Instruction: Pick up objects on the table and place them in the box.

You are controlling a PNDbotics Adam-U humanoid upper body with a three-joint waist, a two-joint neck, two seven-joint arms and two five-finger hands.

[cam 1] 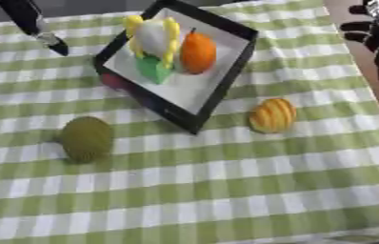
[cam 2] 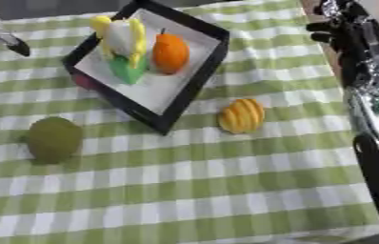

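A black-walled box (cam 1: 226,81) with a white floor sits tilted at the upper middle of the table. Inside lie an orange fruit (cam 1: 198,52), a white and yellow object (cam 1: 154,35) and a green piece (cam 1: 153,69). Something red (cam 1: 112,81) shows just outside the box's left wall. An olive-green round fruit (cam 1: 86,138) lies on the cloth at the left. A yellow-orange striped bread roll lies to the right of the box. My left hand (cam 1: 54,44) hangs at the top left, apart from the box. My right hand (cam 2: 340,29) is at the top right, fingers relaxed and holding nothing.
A green and white checked cloth (cam 1: 226,190) covers the table. The table's right edge (cam 1: 353,62) runs close under my right arm (cam 2: 376,109), which comes down the right side of the right eye view.
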